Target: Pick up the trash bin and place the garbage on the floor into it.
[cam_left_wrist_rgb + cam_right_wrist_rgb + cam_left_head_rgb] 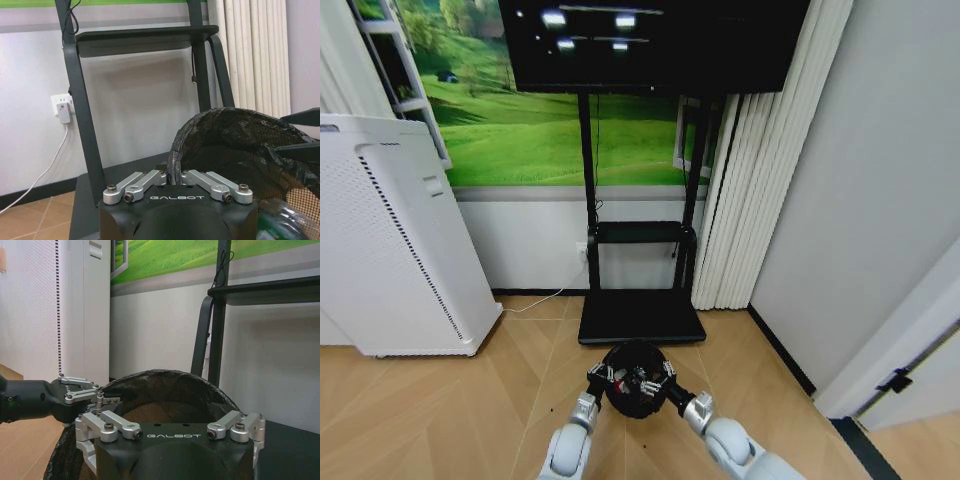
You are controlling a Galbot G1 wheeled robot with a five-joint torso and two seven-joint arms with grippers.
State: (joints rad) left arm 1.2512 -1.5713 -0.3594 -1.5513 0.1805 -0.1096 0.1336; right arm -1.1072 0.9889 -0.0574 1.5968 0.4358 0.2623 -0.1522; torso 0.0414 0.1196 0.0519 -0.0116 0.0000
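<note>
Trash bin: the small black mesh trash bin is held up off the wooden floor between the two arms, just in front of the black base plate of the TV stand. A black bag lines it and folds over the rim.

Left gripper: the left gripper is closed tight on the rim of the bin at its left side; the lined edge is pinched between the fingers.

Right gripper: the right gripper sits at the bin's opposite rim, on the right side. Its linkages are spread with the rim between them, but it is not clamping.

Bin contents: something green and clear shows through the mesh low in the left wrist view; in the head view small mixed bits lie inside, too small to name.

Surroundings: a white perforated air purifier stands well to the left against the wall; pleated white curtains hang to the right of the stand; a wall socket with a white plug and cable sits behind it.
</note>
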